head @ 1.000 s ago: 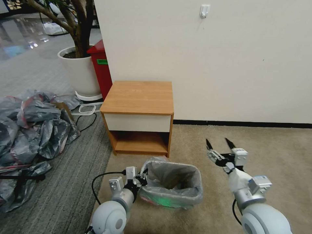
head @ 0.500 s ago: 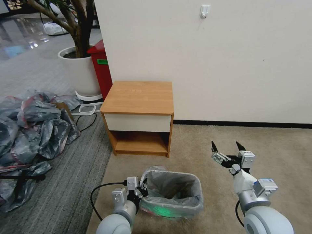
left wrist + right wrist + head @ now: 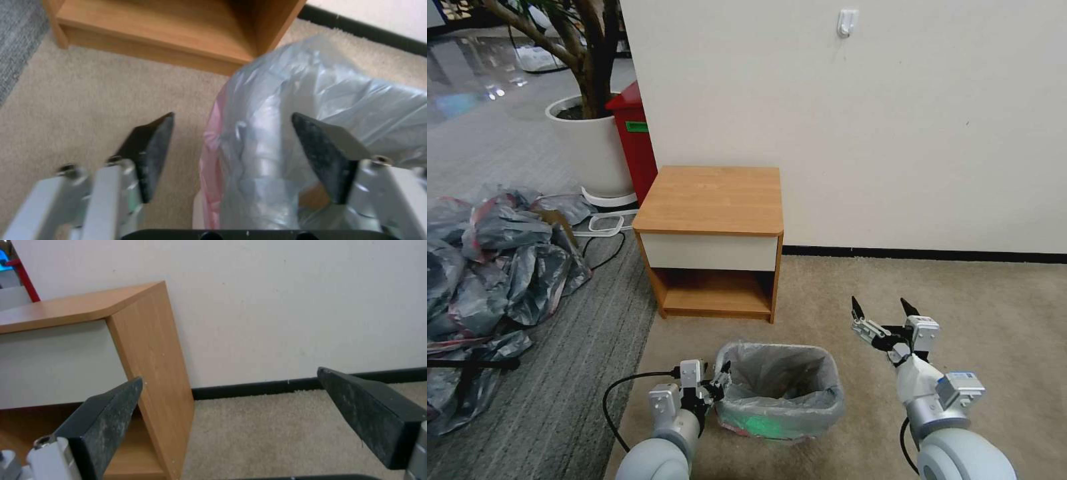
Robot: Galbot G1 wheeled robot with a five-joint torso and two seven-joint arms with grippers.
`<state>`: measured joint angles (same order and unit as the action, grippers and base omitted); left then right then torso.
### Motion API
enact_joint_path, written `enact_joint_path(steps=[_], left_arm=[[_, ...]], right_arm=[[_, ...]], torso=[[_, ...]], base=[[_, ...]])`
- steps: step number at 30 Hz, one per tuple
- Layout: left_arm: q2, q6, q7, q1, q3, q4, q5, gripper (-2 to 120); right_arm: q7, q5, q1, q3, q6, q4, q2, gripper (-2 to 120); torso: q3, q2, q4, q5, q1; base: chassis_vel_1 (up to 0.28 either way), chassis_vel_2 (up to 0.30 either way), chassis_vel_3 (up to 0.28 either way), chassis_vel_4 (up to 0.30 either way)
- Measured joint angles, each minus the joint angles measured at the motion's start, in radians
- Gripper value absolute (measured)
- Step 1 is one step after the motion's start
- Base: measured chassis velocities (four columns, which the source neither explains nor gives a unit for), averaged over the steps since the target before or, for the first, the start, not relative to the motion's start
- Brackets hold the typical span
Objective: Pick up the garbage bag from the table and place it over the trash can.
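We wear silver-grey rounded arm shells, white boxy wrist modules, 2 black wedge fingertips per end effector, and a black cable (image 3: 617,400) looping off our left arm.

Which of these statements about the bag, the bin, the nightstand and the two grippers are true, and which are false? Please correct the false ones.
1. The garbage bag lines the trash can, its edge folded over the rim. True.
2. The garbage bag lies on top of the table. False: the tabletop is bare; the bag is in the trash can on the carpet in front of the table.
3. The left gripper is open, its fingers on either side of the bag's folded edge at the can's left side. True.
4. The right gripper is shut on the bag. False: it is open, raised over the carpet to the right of the can, holding nothing.
5. The trash can stands on the table's shelf. False: it stands on the carpet.
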<state>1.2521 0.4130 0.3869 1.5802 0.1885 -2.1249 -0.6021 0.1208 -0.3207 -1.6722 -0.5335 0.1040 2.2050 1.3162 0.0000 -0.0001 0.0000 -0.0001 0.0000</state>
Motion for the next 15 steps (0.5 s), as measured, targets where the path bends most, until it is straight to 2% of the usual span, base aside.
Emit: enact_joint_path(steps=[1,4,8,12,14,15], left_arm=[[0.000,0.000,0.000,0.000,0.000,0.000,0.000,72],[-0.008,-0.002,-0.016,0.015,0.017,-0.034,-0.003,86],[-0.017,-0.010,-0.039,0.048,0.049,-0.081,-0.004,98],[-0.021,-0.038,-0.066,0.073,0.079,-0.107,0.003,99],[-0.023,-0.143,-0.146,0.125,0.149,-0.142,0.115,100],[-0.023,-0.143,-0.146,0.125,0.149,-0.142,0.115,100]], right_arm=[[0.000,0.000,0.000,0.000,0.000,0.000,0.000,100],[0.000,-0.021,-0.020,-0.002,-0.009,0.000,0.004,100],[-0.004,-0.046,-0.047,-0.007,-0.021,0.006,0.010,100],[-0.016,-0.050,-0.065,-0.014,-0.037,0.007,0.012,100],[-0.040,-0.048,-0.101,-0.025,-0.082,-0.001,0.017,100],[-0.040,-0.048,-0.101,-0.025,-0.082,-0.001,0.017,100]], torso=[[0.000,0.000,0.0000,0.0000,0.000],[0.000,0.000,0.0000,0.0000,0.000],[0.000,0.000,0.0000,0.0000,0.000],[0.000,0.000,0.0000,0.0000,0.000],[0.000,0.000,0.0001,0.0001,0.000],[0.000,0.000,0.0001,0.0001,0.000]], base=[[0.000,0.000,0.000,0.000],[0.000,0.000,0.000,0.000],[0.000,0.000,0.000,0.000],[0.000,0.000,0.000,0.000],[0.000,0.000,0.000,0.000],[0.000,0.000,0.000,0.000]])
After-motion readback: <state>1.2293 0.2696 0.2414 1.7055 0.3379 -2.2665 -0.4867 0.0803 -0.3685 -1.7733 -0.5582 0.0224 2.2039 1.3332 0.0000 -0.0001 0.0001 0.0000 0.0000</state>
